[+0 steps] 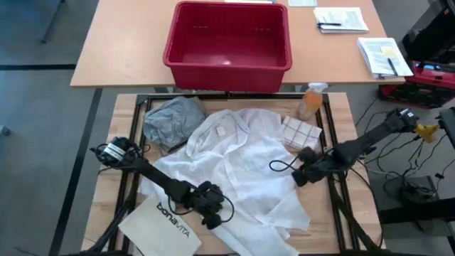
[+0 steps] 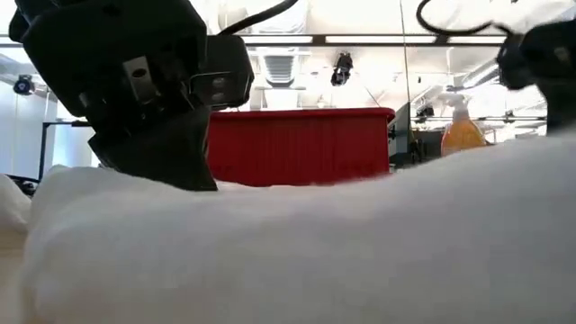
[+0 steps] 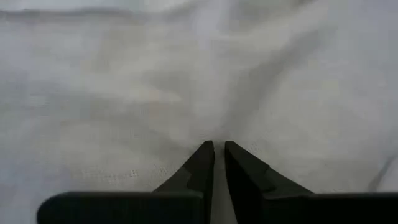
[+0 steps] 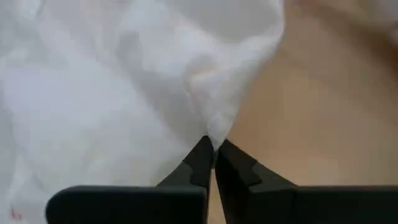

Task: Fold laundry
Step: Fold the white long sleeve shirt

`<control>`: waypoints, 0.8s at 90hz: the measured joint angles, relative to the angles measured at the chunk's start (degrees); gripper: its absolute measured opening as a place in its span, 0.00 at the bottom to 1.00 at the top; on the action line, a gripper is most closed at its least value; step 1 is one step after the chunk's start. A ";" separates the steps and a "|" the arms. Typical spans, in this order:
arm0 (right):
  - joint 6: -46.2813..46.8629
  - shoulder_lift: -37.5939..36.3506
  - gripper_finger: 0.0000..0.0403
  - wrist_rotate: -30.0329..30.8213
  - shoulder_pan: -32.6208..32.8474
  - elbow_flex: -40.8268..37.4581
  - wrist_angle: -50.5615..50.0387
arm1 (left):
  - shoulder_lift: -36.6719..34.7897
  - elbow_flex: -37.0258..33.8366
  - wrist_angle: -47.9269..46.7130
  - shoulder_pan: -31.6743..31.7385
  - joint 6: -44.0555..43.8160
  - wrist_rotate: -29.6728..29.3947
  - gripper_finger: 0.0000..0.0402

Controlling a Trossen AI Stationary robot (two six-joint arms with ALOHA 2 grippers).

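- White shirt [image 2: 297, 252] fills the low view, right up against the lens; it's spread crumpled over mid table [image 1: 124, 107], collar toward the far side.
- L gripper [image 1: 212, 208] sits on the shirt's near-left part, close to the near table edge. Fingers [image 3: 200, 163] nearly together, only a thin slit between tips, cloth bunched at the tips; looks pinched on the shirt.
- R gripper [image 1: 302, 175] at the shirt's right edge. Fingers [image 4: 200, 158] closed on a peak of white fabric, bare wood just beside it.
- Grey tee [image 1: 173, 121] bunched at far left of the table, touching the shirt's left side.
- Checked cloth [image 1: 298, 132] at far right, by the shirt's edge, near my R arm.
- Bag [image 1: 160, 224] printed "bonavita" lies at near-left, partly under my L arm.
- Spray bottle [image 1: 311, 99], orange, stands at far-right corner.
- Red basket [image 1: 229, 44] on the other table beyond; papers [image 1: 341, 19] further right there.
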 joint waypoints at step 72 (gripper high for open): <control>-13.75 11.62 0.00 10.25 -1.09 26.00 -33.06 | 0.00 0.00 0.87 0.00 0.44 -1.58 0.06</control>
